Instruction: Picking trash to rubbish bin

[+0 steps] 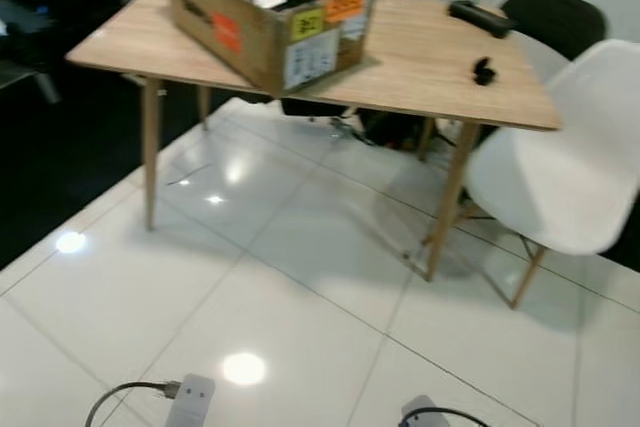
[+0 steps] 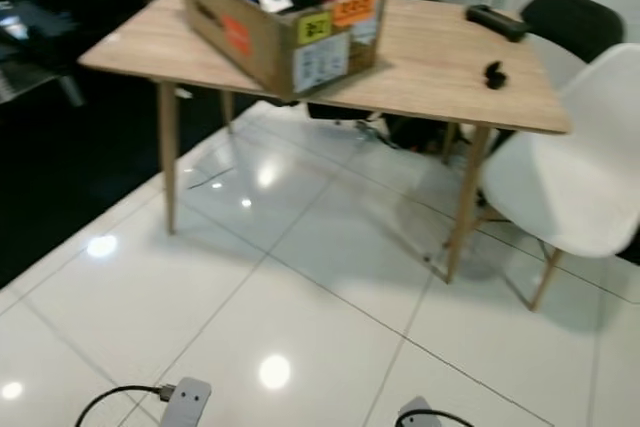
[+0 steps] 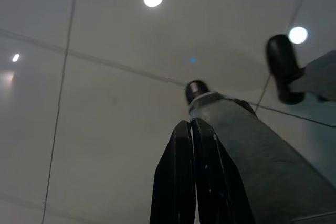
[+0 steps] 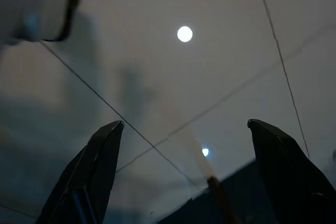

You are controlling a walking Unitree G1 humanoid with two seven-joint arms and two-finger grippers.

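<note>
Four wooden legs carry the pale tabletop (image 1: 420, 67) over a glossy white tile floor (image 1: 300, 287). One white shell chair (image 1: 565, 167) stands at its right end, partly blocking that side, with a black chair (image 1: 555, 12) behind. An open cardboard box (image 1: 265, 32) full of dark clutter sits on the tabletop; further right lie a long black object (image 1: 480, 17) and a small black one (image 1: 484, 71). No trash or bin can be made out. Both arms hang low. Over the floor, the left gripper (image 3: 190, 129) has its fingers pressed together beside the robot's grey leg (image 3: 252, 156), while the right gripper (image 4: 189, 129) has its fingers wide apart, holding nothing.
</note>
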